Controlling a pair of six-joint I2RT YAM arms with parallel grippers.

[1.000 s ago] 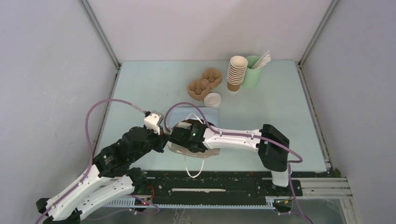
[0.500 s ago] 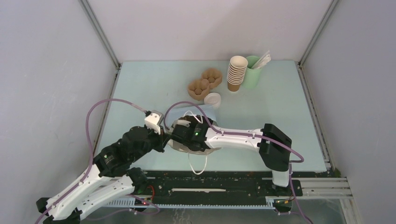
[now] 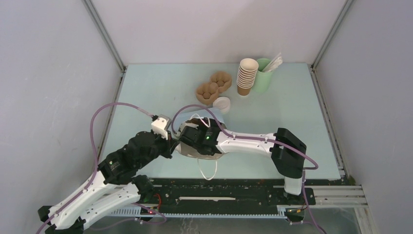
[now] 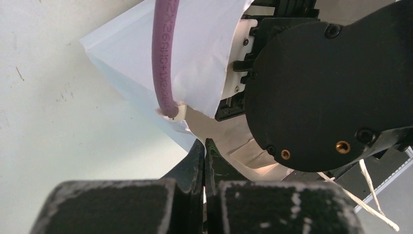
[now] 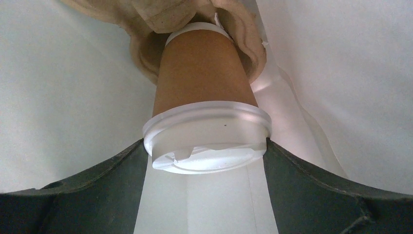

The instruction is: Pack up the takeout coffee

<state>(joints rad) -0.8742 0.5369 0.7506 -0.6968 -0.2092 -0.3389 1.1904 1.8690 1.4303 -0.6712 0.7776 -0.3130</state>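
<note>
The takeout coffee (image 5: 202, 73), a brown paper cup with a white lid (image 5: 207, 141), lies inside a white paper bag (image 5: 341, 73), its base seated in a beige pulp carrier (image 5: 156, 14). My right gripper (image 5: 207, 148) reaches into the bag and is shut on the cup at the lid rim, one finger (image 5: 112, 170) on each side. My left gripper (image 4: 204, 146) is shut on the bag's edge (image 4: 204, 48). In the top view the bag (image 3: 214, 118) lies on the table's near half, with both grippers at it and the cup hidden.
A two-cup pulp carrier (image 3: 213, 87) and a loose white lid (image 3: 221, 104) lie behind the bag. A stack of brown cups (image 3: 247, 76) and a green cup of sticks (image 3: 264, 73) stand at the back. The bag's string handle (image 3: 208, 170) hangs over the front edge.
My right gripper has pushed a little further away from me into the bag. The bag and its handle shifted slightly. The left arm held still.
</note>
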